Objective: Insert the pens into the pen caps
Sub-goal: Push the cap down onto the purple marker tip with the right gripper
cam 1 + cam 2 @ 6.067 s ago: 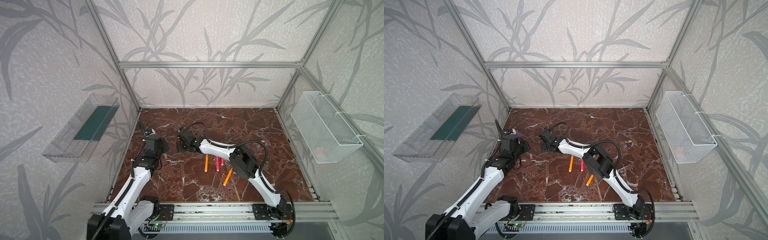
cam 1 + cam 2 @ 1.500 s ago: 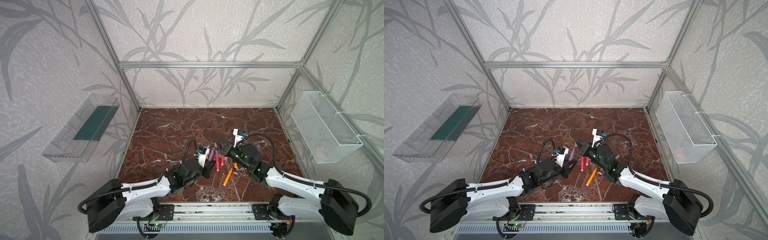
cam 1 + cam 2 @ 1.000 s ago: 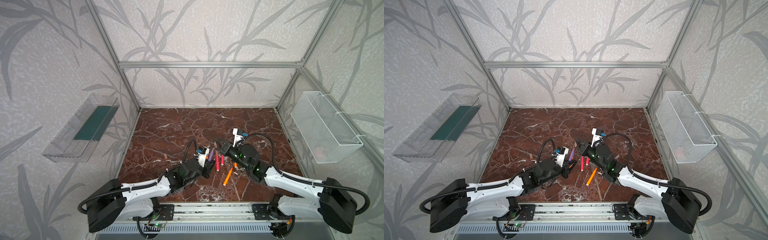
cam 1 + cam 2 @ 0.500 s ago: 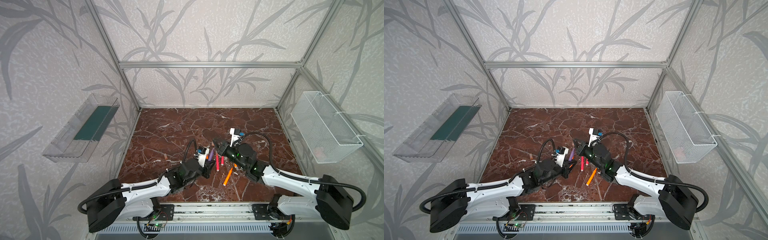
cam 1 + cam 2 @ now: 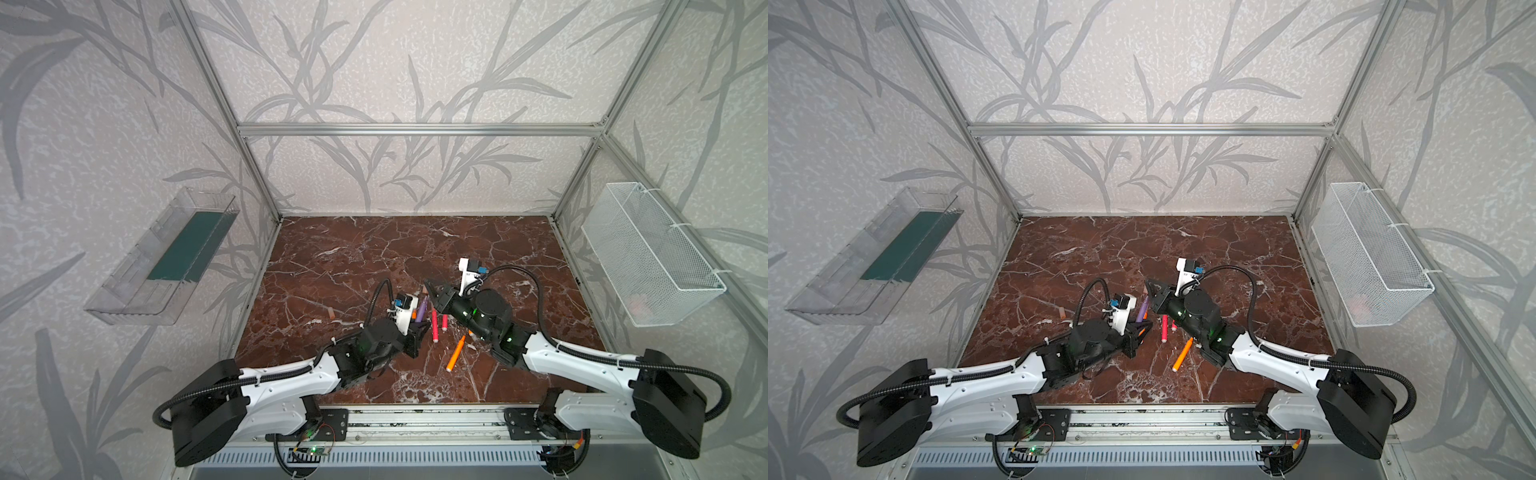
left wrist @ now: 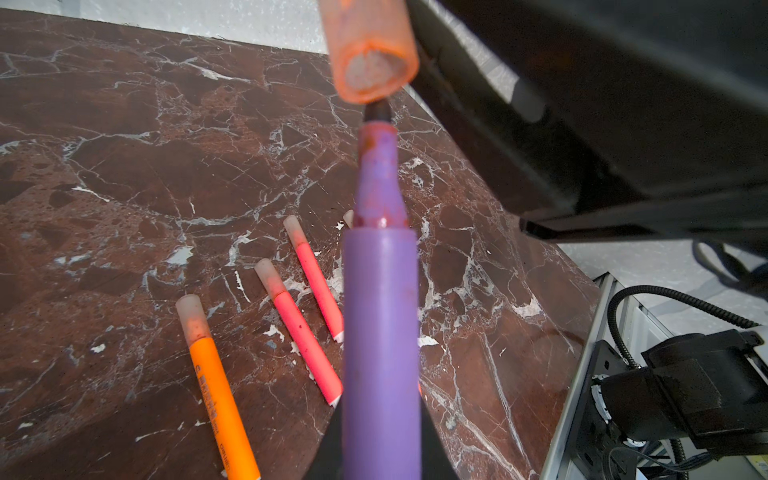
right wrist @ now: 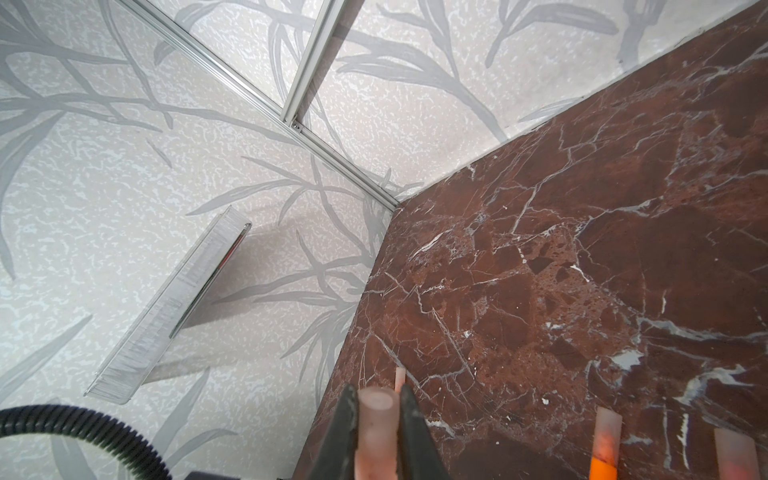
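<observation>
1. The purple pen (image 6: 380, 332) is clamped in my left pincer (image 6: 380, 455), jaws tight on its barrel, raised over the middle of the marble table (image 5: 374, 249).
2. A pen cap (image 7: 376, 424) is pinched in my right pincer (image 7: 376, 440), jaws closed on its sides, with its open mouth turned toward the pen.
3. In the left wrist view the pen's dark tip sits right at the rim of that mouth. I cannot tell whether it touches.
4. Just below my pincers lie two pink-red pens (image 6: 301, 332) and an orange pen (image 6: 218, 395), all capped, near one another on the marble.
5. A loose cap (image 5: 331, 312) lies apart, toward the table's left edge.
6. Open marble stretches from my pincers to the back wall (image 5: 415, 174). Both side edges are well away.
</observation>
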You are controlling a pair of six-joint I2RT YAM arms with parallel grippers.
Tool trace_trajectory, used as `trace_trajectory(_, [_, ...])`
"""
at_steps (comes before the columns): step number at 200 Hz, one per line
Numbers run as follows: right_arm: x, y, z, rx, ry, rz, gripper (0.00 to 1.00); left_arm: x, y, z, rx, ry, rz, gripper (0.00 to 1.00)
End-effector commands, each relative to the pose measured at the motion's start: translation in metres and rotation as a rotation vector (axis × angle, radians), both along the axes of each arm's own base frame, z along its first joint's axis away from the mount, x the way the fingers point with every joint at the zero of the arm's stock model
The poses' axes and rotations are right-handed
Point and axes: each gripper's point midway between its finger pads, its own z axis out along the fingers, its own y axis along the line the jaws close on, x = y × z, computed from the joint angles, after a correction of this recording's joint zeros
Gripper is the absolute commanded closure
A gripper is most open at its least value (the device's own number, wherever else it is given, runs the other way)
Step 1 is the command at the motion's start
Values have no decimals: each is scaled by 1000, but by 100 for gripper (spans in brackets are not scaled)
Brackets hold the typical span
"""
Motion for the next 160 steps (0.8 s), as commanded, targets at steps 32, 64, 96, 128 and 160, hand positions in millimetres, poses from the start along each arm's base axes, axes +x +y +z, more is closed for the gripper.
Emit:
trace_trajectory(32, [0,-11,6,-17,-35,-48,100,2,3,14,-40,-25,24,100])
trace_trajectory(64, [-2,-6,4,-8,-28,-21,100,2,2,15,-41,-26,21,100])
trace_trajectory(96, [-6,4,2,0,-21,17,100,3,1,13,-37,-25,22,100])
trace_trajectory(128, [-10,14,-2,1,-12,46,100,5,2,13,-37,-27,36,100])
trace_trajectory(160, [-16,18,-10,-10,-5,54,100,19,15,14,-45,14,131,100])
